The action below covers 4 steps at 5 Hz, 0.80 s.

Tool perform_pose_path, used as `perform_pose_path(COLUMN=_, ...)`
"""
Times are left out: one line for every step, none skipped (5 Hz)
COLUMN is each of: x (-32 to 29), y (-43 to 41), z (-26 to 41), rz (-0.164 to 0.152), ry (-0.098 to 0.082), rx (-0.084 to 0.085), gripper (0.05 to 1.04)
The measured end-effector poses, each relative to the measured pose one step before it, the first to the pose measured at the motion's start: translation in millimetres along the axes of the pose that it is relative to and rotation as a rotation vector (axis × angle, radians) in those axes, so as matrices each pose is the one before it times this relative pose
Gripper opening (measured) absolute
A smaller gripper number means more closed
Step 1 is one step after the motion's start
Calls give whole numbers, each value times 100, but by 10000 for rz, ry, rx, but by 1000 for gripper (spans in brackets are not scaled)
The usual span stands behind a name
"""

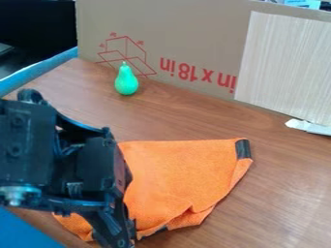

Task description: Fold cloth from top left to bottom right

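A brown table extends around the orange cloth. Brown cardboard stands beyond the cloth. The black gripper is at the cloth's lower left; whether it is open or closed, I cannot tell. The cloth itself has folds along its lower right edge. A pale panel stands beyond the cloth's upper right, a green pear beyond its upper left.
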<state>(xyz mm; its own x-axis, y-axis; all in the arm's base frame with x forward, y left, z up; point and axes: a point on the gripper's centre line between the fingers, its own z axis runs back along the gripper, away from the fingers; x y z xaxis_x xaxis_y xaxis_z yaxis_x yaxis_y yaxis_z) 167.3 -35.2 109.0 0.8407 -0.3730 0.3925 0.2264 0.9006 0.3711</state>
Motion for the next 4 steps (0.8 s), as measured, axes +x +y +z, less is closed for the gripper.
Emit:
perform_pose_path(x=669, y=1846, z=567, rz=1081, ry=460, rx=441, gripper=1001)
perform_pose_path(x=1081, y=4912, z=-713, rz=2040, ry=1271, rx=953, gripper=1001)
perform_pose_path(x=2310, y=4162, z=-1897, rz=1558, ry=1698, rx=519, gripper=1000)
perform_pose_path(x=2150, y=4225, z=-746, rz=1735, ry=1855, rx=-803, gripper=1000)
